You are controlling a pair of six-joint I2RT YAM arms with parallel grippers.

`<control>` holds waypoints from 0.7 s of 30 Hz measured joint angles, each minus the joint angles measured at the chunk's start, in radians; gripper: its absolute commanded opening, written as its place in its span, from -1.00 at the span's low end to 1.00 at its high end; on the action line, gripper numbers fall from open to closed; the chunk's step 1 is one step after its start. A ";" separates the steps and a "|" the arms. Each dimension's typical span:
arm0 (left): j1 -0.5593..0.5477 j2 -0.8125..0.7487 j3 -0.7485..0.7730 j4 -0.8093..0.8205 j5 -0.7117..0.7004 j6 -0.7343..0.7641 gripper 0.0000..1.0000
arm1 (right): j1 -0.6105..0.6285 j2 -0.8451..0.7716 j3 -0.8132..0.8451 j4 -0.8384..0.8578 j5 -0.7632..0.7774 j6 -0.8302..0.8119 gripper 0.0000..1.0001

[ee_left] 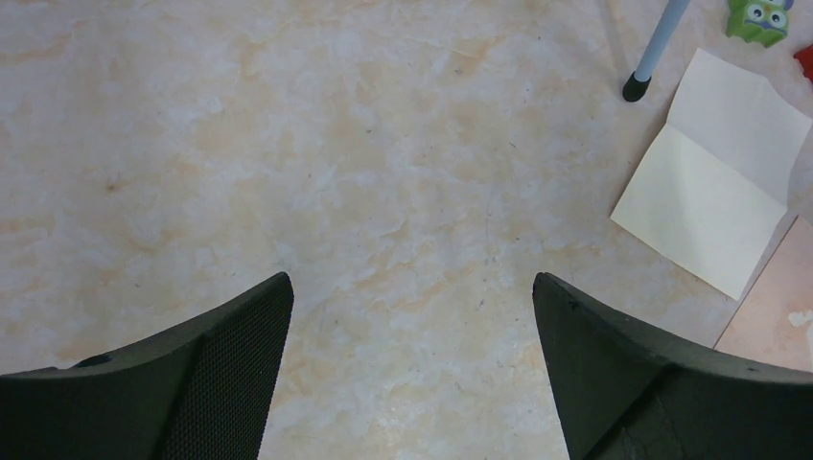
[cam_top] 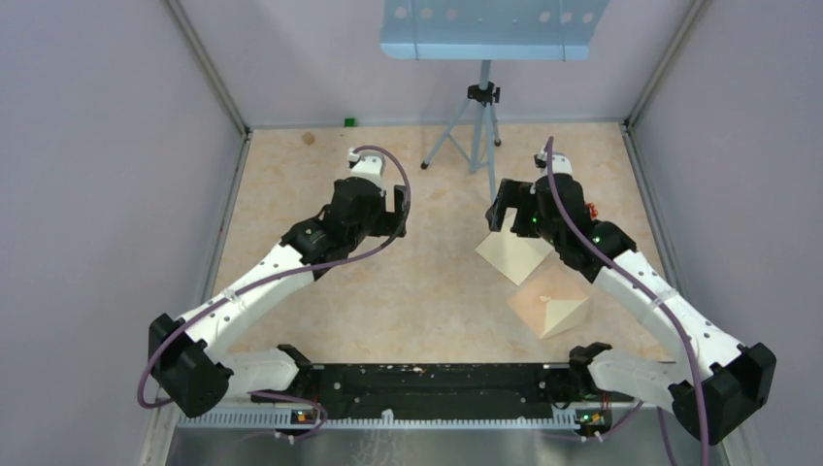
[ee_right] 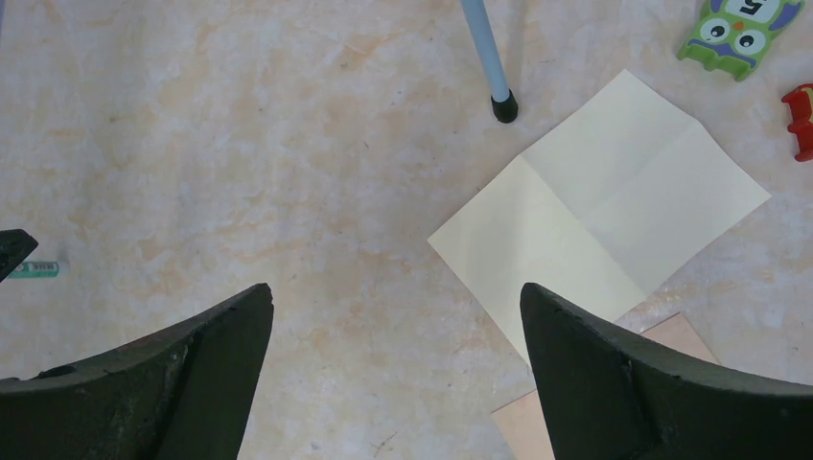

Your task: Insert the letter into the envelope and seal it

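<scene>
Base rail point(cam_top: 427, 383) is seen nearest; left gripper point(ee_left: 412, 280) and right gripper point(ee_right: 395, 287) are held wide open over marbled beige table point(cam_top: 427, 291), grey-walled; letter point(cam_top: 514, 254) is laid at three o'clock, envelope point(cam_top: 548, 306) beside at four.

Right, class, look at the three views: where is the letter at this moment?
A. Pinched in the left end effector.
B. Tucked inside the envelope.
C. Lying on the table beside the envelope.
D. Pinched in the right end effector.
C: the letter lies flat on the table next to the envelope, while the left end effector and right end effector are open and empty.
</scene>
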 measured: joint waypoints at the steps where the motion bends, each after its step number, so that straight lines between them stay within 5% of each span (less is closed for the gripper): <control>1: 0.000 0.000 0.000 -0.003 -0.007 -0.003 0.98 | 0.000 0.000 0.000 0.000 0.000 0.000 0.97; 21: 0.014 0.006 -0.012 -0.021 0.036 -0.027 0.97 | -0.040 0.026 -0.048 -0.022 0.068 0.075 0.97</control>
